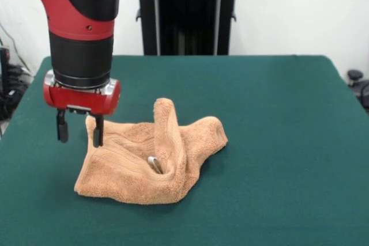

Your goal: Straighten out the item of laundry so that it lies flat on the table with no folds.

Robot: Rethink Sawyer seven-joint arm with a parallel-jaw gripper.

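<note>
One small light-brown terry-cloth towel (151,168) lies crumpled on a large dark green felt-covered surface (277,113), left of the surface's centre and toward the front edge. The towel is far from flat. A tall fold stands up through its middle like a ridge, rising to a rounded peak and curling over. A second bunched hump sits to the right of that ridge. The lower left part spreads more evenly against the surface, with woven stripes visible running across it. In the hollow at the foot of the ridge a small pale tag or label (154,163) shows.

One red and black robot arm (81,21) comes down from the upper left. Its gripper (79,131) hangs at the towel's upper left corner, with two dark fingers (61,128) pointing straight down and spread moderately apart. The right finger stands at the towel's edge; whether it touches the cloth cannot be told. The left finger is over bare green felt just beside the towel. Nothing is held between them.

Judged from this, the straightening is at an early stage: the ridge and the right hump both remain to be pulled out, and only the lower left portion lies near flat. Plenty of open surface surrounds the towel for spreading it.

Count: one towel, one arm, one gripper, one surface. Behind the surface stands one black upright frame (187,10) against a white wall
</note>
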